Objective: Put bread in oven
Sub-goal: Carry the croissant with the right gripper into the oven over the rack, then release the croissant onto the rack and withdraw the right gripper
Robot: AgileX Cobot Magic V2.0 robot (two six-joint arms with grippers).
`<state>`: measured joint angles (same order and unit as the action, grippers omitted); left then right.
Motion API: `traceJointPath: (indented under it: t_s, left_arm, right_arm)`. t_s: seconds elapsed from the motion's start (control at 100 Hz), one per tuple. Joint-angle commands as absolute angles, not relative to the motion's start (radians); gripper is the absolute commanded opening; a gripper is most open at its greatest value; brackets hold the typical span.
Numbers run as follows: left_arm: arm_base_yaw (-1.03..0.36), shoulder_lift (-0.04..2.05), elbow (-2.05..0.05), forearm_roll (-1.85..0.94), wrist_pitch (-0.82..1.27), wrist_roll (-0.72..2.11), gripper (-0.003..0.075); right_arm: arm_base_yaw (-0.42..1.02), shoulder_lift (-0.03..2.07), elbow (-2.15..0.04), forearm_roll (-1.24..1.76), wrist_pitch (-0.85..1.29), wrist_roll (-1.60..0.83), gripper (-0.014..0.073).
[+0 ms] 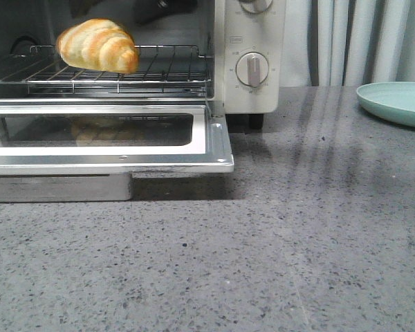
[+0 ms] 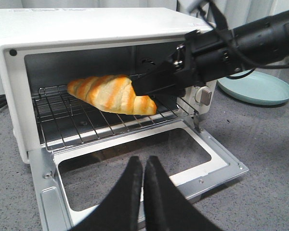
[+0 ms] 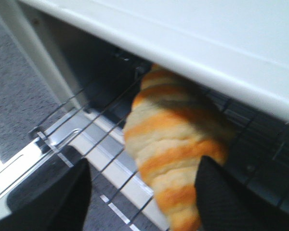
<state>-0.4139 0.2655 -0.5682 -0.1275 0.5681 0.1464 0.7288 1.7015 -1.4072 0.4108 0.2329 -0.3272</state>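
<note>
The bread (image 1: 98,45) lies on the wire rack (image 1: 169,75) inside the cream-white oven (image 1: 228,69), whose glass door (image 1: 218,142) hangs open. It also shows in the left wrist view (image 2: 111,94) and the right wrist view (image 3: 176,139). My right gripper (image 3: 142,166) is open inside the oven mouth, its fingers on either side of the bread's near end, one finger (image 3: 216,192) right against it. The left wrist view shows this gripper (image 2: 145,84) at the bread's right end. My left gripper (image 2: 144,161) is shut and empty, above the open door (image 2: 216,166).
A pale green plate (image 1: 398,102) lies on the grey speckled counter at the back right, also in the left wrist view (image 2: 260,89). The oven's dial knobs (image 1: 252,69) face forward. A curtain hangs behind.
</note>
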Motion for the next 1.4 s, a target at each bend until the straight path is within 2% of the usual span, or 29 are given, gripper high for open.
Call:
traceJointPath:
  t_s: [0.0,0.05,0.12,0.24,0.46,0.69,0.79,0.96,1.39]
  left_arm:
    - [-0.416,0.277,-0.596,-0.125,0.498,0.145,-0.0022]
    - [-0.416,0.276,-0.596,-0.113,0.498,0.145,-0.0022]
    - [-0.414,0.264,-0.596,-0.100,0.480,0.143,-0.0022]
    - [-0.414,0.202,-0.596,-0.038,0.443,0.143,-0.0022]
    - [-0.414,0.122,-0.553,0.098,0.511,0.136,-0.0022]
    - [-0.414,0.123,-0.480,0.052,0.442,0.136,-0.0021]
    - [-0.414,0.123,-0.460,0.050,0.393,0.136,-0.0022]
    - [-0.414,0.123,-0.453,0.050,0.385,0.136,-0.0021]
    - [-0.414,0.123,-0.453,0.000,0.385,0.136,-0.0021]
  right_arm:
    - [0.750,1.611,-1.443,0.413,0.261,-0.332,0.0251]
    - [0.762,1.582,-1.432,0.413,0.301,-0.332,0.0141]
    - [0.781,1.525,-1.391,0.412,0.317,-0.332,0.0038]
    - [0.792,1.361,-1.242,0.388,0.255,-0.332,-0.0048]
    - [0.746,0.905,-0.859,0.225,0.114,-0.332,-0.0049]
    - [0.568,0.447,-0.613,0.145,0.228,-0.332,-0.0049]
    - [0.487,0.315,-0.556,0.115,0.308,-0.332,-0.0049]
    - [0.397,0.245,-0.518,0.110,0.404,-0.332,-0.0049]
    - [0.390,0.247,-0.518,0.110,0.389,-0.332,-0.0049]
